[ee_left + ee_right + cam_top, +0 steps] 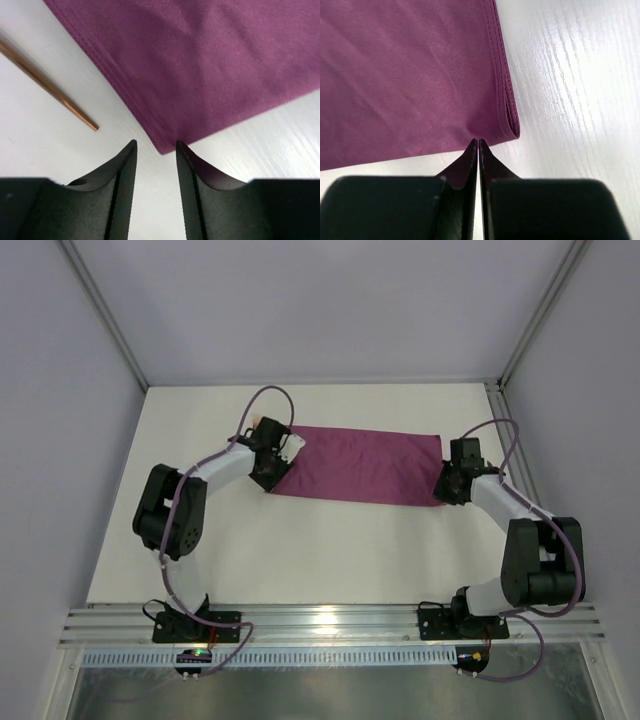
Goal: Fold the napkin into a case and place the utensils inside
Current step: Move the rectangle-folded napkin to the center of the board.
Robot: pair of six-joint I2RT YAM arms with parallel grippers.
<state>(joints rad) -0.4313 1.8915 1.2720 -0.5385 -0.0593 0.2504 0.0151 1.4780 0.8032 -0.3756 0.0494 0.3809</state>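
The magenta-purple napkin point(360, 465) lies flat on the white table, folded into a long rectangle with layered hems. My left gripper point(268, 480) is at its near left corner point(167, 147), open, with that corner between the fingertips point(156, 145). My right gripper point(445, 490) is at the near right corner, jaws shut point(478, 142). Its tips touch the near edge of the napkin point(405, 75), and no cloth shows between them. One thin copper-brown utensil handle point(45, 85) lies on the table just left of the napkin point(210, 65). In the top view the left arm hides it.
Grey walls with metal frame posts point(100, 310) close in the table on three sides. An aluminium rail point(330, 625) carrying both arm bases runs along the near edge. Bare white tabletop point(340, 550) lies between the napkin and the rail.
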